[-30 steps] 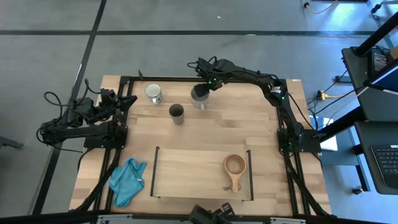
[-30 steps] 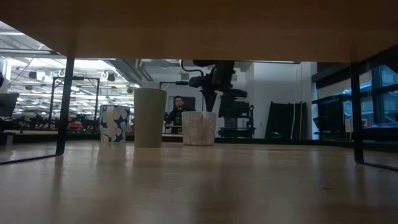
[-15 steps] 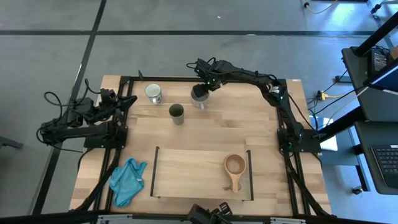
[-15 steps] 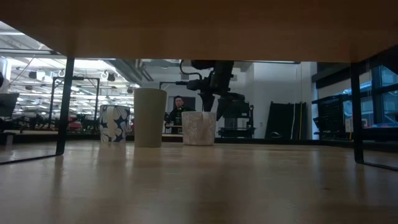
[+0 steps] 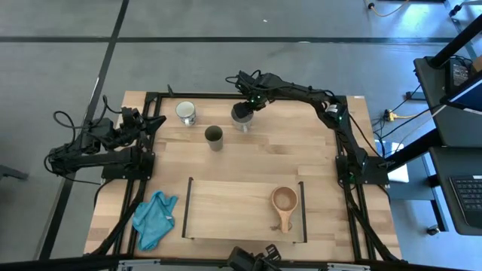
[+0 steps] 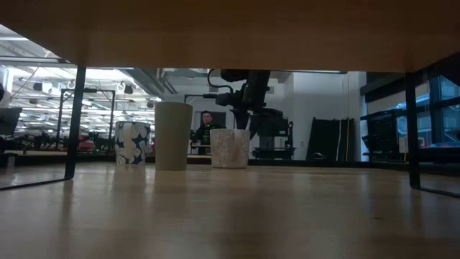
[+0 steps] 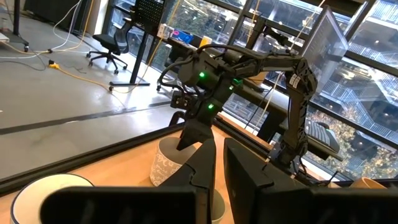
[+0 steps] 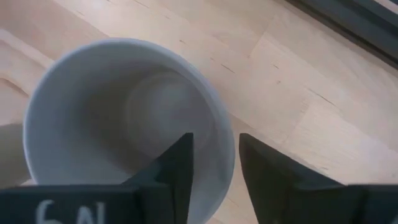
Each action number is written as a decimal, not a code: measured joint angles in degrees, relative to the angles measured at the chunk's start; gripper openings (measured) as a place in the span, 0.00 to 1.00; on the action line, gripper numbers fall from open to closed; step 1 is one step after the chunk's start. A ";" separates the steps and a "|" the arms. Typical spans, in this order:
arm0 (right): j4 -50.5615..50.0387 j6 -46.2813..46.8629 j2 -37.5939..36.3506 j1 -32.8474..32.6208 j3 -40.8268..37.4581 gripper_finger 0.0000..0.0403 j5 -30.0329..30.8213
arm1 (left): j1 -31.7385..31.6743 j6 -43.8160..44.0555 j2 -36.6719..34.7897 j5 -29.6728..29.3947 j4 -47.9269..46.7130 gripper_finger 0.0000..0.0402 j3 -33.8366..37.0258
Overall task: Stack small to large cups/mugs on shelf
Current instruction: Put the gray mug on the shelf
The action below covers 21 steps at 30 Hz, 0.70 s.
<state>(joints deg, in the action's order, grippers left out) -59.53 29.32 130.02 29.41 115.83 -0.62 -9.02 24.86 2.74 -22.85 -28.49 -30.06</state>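
Light wood shelf point(image 5: 233, 207) sits nearest, with only the tan wooden cup point(image 5: 284, 200) on it, right side. Farther back on the table stand the olive cup point(image 5: 214, 136), then the white mug point(image 5: 186, 112) and grey mug point(image 5: 241, 115). The right gripper point(image 8: 214, 162) straddles the grey mug's rim, fingers apart, one inside, one outside. The left gripper point(image 7: 216, 163) waits at the left edge, fingers nearly together.

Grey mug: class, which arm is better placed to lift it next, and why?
The right. Its hand is already at the grey mug, fingers straddling the rim in the right wrist view. The left hand waits at the table's left edge.
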 joint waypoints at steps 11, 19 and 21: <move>-0.02 -0.02 0.07 0.00 0.00 0.18 -0.52 | -0.01 -0.01 0.00 -0.02 0.00 0.07 0.00; -2.08 -0.93 0.15 -0.01 2.38 0.09 -3.83 | -0.02 -0.01 0.00 0.00 0.02 0.07 0.00; -3.67 -1.18 0.15 -0.04 3.23 0.06 -4.04 | -0.02 -0.02 0.00 -0.02 0.02 0.07 0.00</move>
<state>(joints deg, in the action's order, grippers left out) -63.20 28.14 130.17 29.36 119.06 -4.66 -9.04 24.84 2.74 -22.87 -28.47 -30.06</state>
